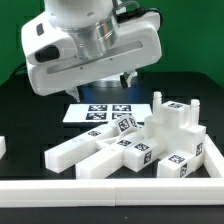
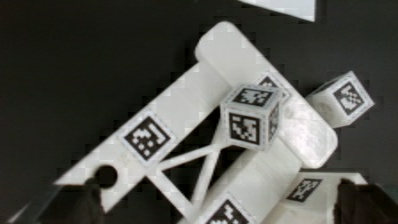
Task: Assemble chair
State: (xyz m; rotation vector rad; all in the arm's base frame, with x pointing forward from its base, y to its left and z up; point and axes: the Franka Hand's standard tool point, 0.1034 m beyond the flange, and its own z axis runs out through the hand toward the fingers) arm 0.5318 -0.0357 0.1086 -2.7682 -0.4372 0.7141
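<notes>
The chair is a heap of loose white tagged parts at the front right of the table. Long bars lie flat, a small cube rests on them, and a blocky piece with upright pegs stands at the exterior view's right. My gripper hangs open above the heap, touching nothing. In the wrist view the gripper is over a flat part with cut-outs, with a tagged cube and another tagged block beside it. Nothing sits between the fingers.
The marker board lies flat under the arm, behind the heap; its corner shows in the wrist view. A long plain white border rail runs along the table's front edge. A small white piece sits at the exterior view's left edge.
</notes>
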